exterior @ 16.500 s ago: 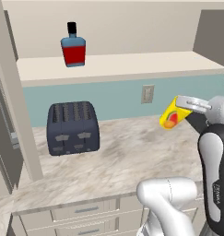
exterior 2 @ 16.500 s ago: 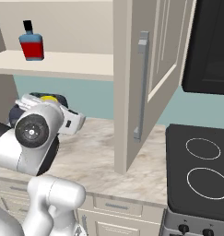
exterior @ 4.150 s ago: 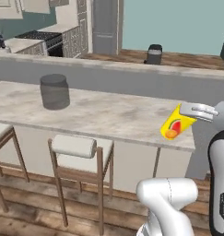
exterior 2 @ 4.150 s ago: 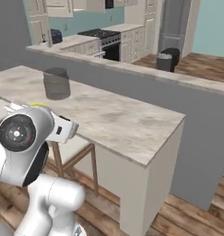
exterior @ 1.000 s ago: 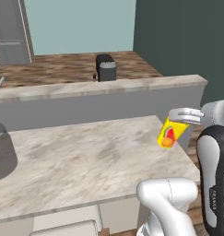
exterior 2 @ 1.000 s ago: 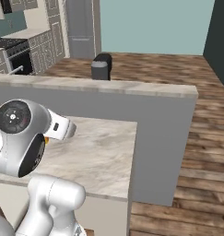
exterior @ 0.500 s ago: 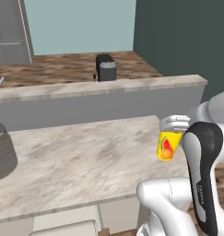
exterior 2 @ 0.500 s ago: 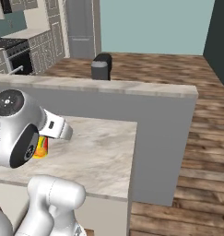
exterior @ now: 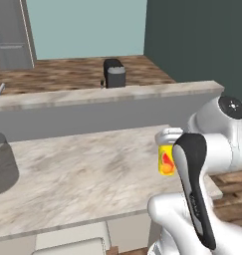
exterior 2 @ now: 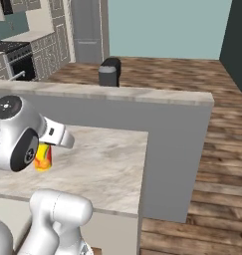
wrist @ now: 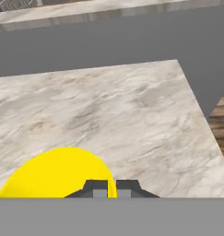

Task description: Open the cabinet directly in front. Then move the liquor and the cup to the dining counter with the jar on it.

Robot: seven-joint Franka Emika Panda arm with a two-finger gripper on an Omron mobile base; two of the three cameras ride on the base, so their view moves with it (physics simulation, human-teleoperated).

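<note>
My gripper (wrist: 106,188) is shut on the rim of the yellow cup (exterior: 166,159), which hangs upright with its red-orange mark facing the left base camera. The cup (exterior 2: 43,157) is down at the right end of the dining counter (exterior: 87,172), a marbled beige slab; I cannot tell whether its base touches the top. In the hand view the cup (wrist: 58,173) is a yellow disc just behind my fingertips. The smoky-grey jar (exterior: 2,169) stands on the same counter at the far left edge. The liquor and the cabinet are out of view.
A raised grey ledge (exterior: 107,94) runs along the far side of the counter. Beyond it a dark bin (exterior 2: 109,72) stands on the wood floor. The counter's right end (exterior 2: 142,164) drops off to the floor. A stool seat (exterior: 67,244) sits below the near edge.
The arm has swung down and slightly left. The cup has gone from tilted and raised to upright and low at the counter's right end. The base has moved from the toaster's counter to the dining counter.
</note>
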